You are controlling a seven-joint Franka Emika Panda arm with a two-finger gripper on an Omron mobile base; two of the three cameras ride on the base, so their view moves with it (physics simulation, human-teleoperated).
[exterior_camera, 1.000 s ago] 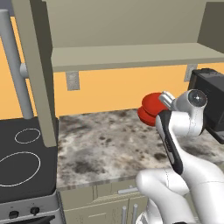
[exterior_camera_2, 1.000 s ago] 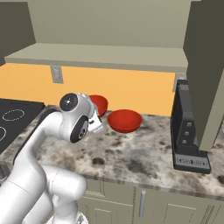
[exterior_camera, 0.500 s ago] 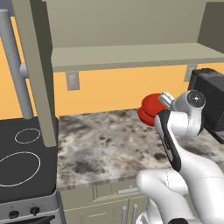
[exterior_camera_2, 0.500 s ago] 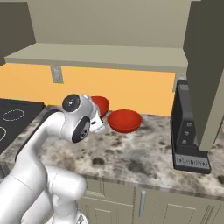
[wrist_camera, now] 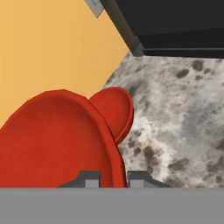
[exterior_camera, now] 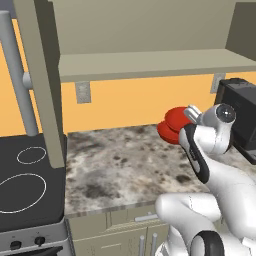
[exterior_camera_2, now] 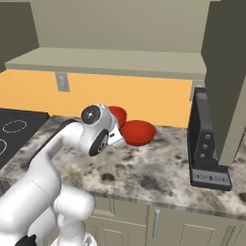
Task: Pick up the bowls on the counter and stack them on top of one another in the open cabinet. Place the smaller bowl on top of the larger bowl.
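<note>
The arm (exterior_camera: 215,170) is glossy white, built of rounded, bulbous segments. A dark grey band curves along the link just beside the red bowls (exterior_camera: 172,125). A round grey cap with a pale centre marks the joint nearest them. The gripper (wrist_camera: 113,178) has two small, square, dark grey finger tips.

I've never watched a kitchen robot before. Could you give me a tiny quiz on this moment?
1. True or false: the gripper is shut on a red bowl's rim.
2. Where is the other red bowl?
A) on the counter
B) on the cabinet shelf
C) on the stovetop
3. What black appliance stands at the counter's right end?

Key: 1 true; 2 A; 3 a coffee machine.
</note>
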